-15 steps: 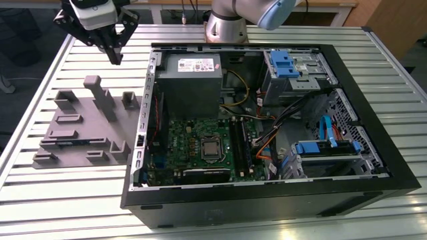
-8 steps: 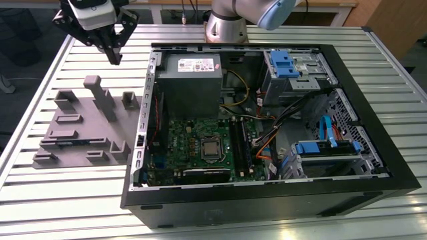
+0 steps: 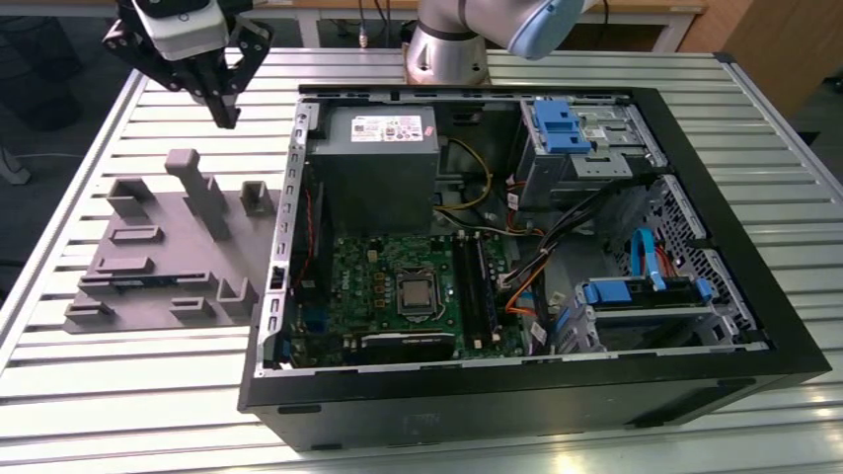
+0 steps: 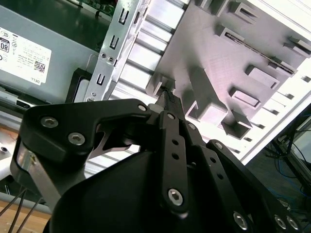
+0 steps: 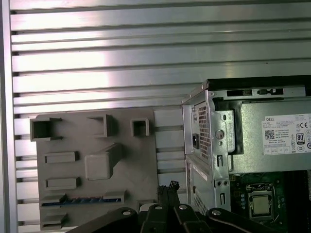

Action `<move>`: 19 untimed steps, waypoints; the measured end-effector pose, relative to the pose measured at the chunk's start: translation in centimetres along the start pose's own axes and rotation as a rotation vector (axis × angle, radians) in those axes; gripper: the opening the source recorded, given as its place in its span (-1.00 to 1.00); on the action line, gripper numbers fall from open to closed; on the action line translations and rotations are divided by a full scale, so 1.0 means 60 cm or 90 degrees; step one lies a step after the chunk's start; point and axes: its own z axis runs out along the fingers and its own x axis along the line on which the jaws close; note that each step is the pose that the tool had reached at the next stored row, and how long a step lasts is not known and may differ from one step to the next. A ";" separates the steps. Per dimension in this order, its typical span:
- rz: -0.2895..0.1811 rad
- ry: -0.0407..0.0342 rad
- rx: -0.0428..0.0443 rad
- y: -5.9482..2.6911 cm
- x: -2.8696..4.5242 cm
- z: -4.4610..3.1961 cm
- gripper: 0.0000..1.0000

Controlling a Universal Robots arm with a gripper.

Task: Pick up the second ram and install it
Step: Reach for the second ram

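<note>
Item: second ram (image 5: pixel 82 199), a thin dark strip standing on edge in a long slot of the grey fixture plate (image 3: pixel 185 257). The plate lies flat on the slatted tabletop (image 3: pixel 132 395), by its edge on the exterior view's left and just beside the open computer case (image 3: pixel 527 395). Tool: gripper (image 3: pixel 227 117), claw tips drawn together on nothing. It is raised above the tabletop near the plate's far end, well apart from the stick. State of work: pick-up not yet made, stick untouched in its slot. Handling, as judged: the claw has to part before it goes down. The pads should meet the stick's two flat faces near mid-length, square to the slot. The pull should be straight up so the board does not bind or twist. Hazards: the plate's tall posts near the gripper (image 5: pixel 167 187), and the case's sheet-metal wall close alongside.
</note>
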 end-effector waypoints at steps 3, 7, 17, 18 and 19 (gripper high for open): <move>0.000 0.0003 0.0000 0.000 0.001 0.001 -0.79; 0.000 0.0009 0.0001 0.000 0.002 0.003 -0.79; 0.000 0.0036 0.0003 -0.001 0.008 0.013 -0.79; 0.000 0.0037 0.0003 -0.001 0.009 0.013 -0.79; 0.000 0.0037 0.0003 -0.001 0.010 0.014 -0.79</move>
